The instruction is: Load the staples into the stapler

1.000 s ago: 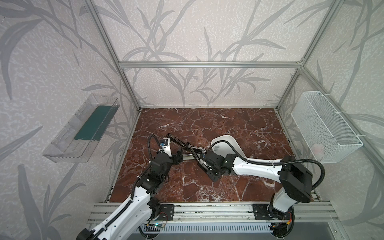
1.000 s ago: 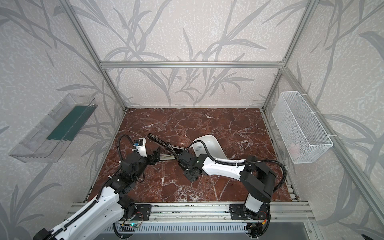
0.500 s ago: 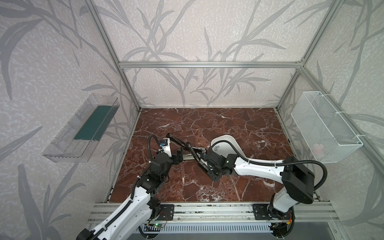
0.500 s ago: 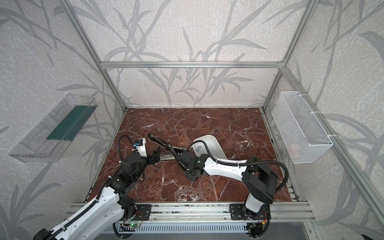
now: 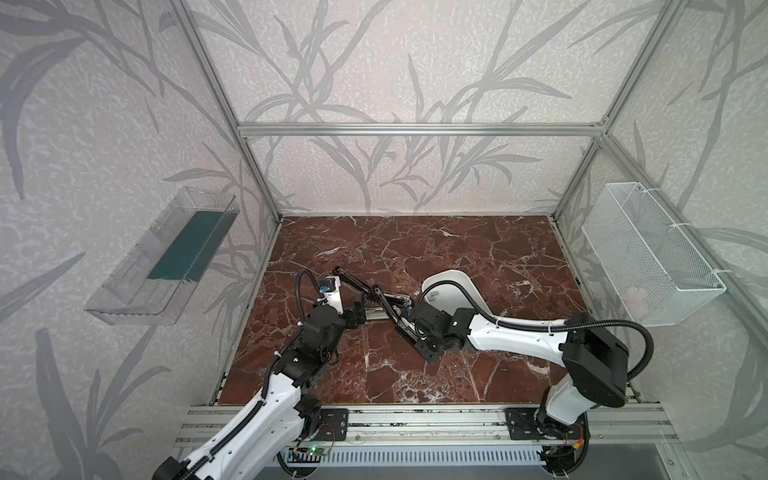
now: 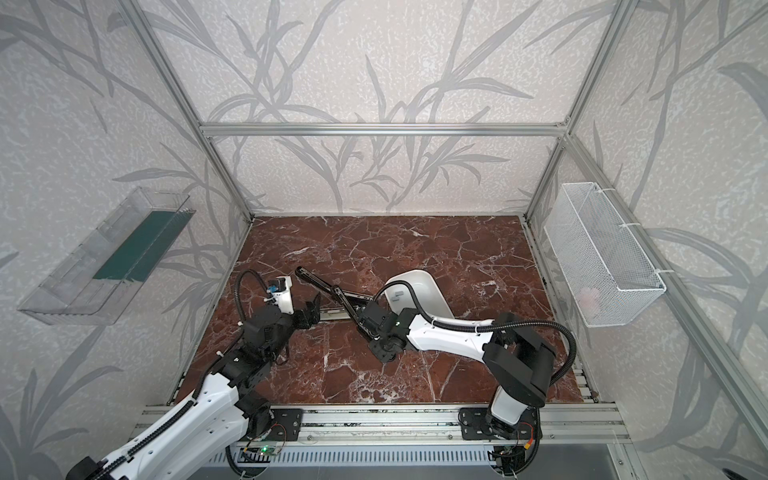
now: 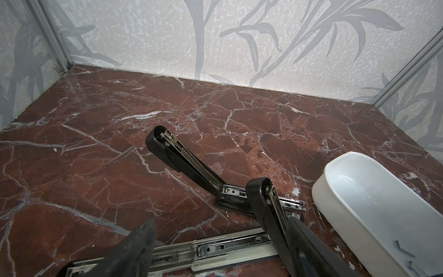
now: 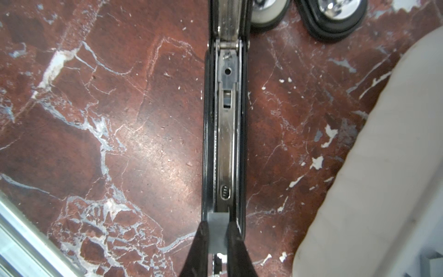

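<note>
Jaws of the right gripper (image 8: pixel 217 226) clamp a grey strip of staples (image 8: pixel 217 236) over the opened stapler (image 8: pixel 225 134), at its metal channel's end, apparently aligned to slide in. The left gripper (image 7: pixel 220 249) hangs open well above the table, away from the stapler.

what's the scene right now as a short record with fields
table: red marble
black stapler: lying open
white-based stapler: lying open, top arm raised
left gripper: open, empty, well above the table
right gripper: shut on a staple strip above a metal channel
white tray: right of the staplers, grey strips inside
</note>
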`<state>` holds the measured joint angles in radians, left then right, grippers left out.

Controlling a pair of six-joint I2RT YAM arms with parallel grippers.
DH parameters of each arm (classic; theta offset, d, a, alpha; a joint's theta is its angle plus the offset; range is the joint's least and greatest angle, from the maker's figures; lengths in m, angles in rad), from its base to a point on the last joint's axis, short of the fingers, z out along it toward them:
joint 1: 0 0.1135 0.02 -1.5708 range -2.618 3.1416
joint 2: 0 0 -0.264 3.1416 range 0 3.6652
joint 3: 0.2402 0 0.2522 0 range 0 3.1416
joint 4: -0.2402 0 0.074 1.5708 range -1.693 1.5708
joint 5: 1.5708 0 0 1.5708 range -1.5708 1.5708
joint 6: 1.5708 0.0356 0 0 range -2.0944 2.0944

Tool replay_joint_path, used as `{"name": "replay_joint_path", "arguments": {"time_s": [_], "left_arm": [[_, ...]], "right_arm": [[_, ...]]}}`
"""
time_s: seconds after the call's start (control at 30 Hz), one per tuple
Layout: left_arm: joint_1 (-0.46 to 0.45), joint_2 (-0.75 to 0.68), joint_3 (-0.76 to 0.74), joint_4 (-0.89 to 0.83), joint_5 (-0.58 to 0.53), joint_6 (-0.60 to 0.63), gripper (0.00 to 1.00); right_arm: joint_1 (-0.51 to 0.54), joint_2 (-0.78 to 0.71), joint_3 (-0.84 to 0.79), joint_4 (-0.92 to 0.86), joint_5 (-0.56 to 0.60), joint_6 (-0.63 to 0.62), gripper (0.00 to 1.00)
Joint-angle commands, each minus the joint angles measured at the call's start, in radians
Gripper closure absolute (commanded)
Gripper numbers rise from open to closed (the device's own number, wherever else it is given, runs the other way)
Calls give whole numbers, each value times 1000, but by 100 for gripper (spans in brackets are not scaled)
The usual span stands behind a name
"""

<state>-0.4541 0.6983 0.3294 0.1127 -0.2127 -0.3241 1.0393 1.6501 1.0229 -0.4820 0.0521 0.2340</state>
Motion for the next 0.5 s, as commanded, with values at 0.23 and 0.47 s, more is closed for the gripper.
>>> {"name": "replay_joint_path", "arguments": {"time_s": [0.23, 0.47], "left_arm": [[5, -4, -14, 13, -20, 0, 14], [5, -4, -10, 10, -17, 0, 14]], "right_arm": [[-4, -28, 2, -21, 21, -16, 100], [-7, -52, 2, -28, 33, -19, 100]]}}
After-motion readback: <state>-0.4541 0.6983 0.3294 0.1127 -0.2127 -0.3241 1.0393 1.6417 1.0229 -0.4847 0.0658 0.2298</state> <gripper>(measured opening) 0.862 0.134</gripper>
